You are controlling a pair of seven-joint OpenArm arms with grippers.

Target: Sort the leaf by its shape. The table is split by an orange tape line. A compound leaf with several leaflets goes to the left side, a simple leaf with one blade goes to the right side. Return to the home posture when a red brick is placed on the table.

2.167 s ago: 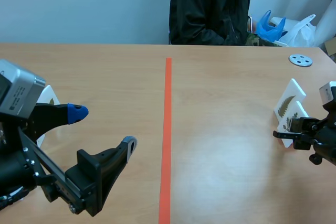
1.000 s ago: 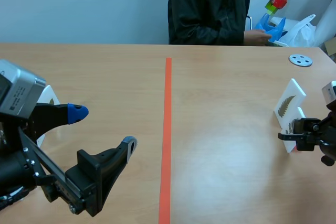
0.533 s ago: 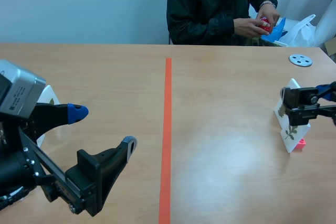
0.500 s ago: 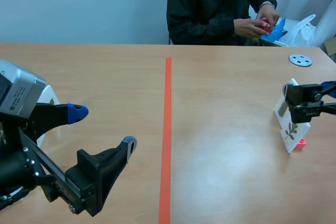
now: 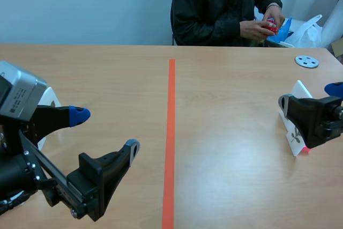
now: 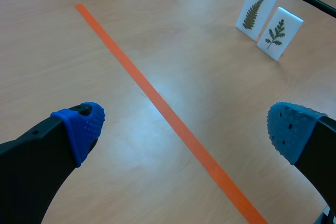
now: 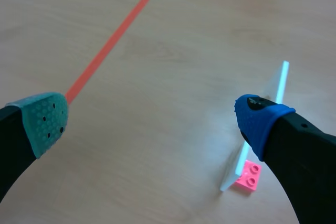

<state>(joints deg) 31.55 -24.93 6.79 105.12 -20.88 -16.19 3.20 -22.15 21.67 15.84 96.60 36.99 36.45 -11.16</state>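
both grippers open, leaf cards right of the tape

my left gripper (image 6: 184, 129) sits left of the orange tape line (image 6: 157, 100), fingers wide apart and holding nothing. my right gripper (image 7: 152, 119) is well right of that line, fingers spread too, with one fingertip close by the small leaf card (image 6: 279, 32). the fern card (image 6: 257, 10) stands just beside it, both upright.

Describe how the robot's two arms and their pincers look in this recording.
Both arms are black, with thick, angular two-fingered pincers. The left pincer has dotted blue pads on both fingers, and a silver-grey box with a small printed label sits on that arm. The right pincer has one grey-green dotted pad and one blue pad.
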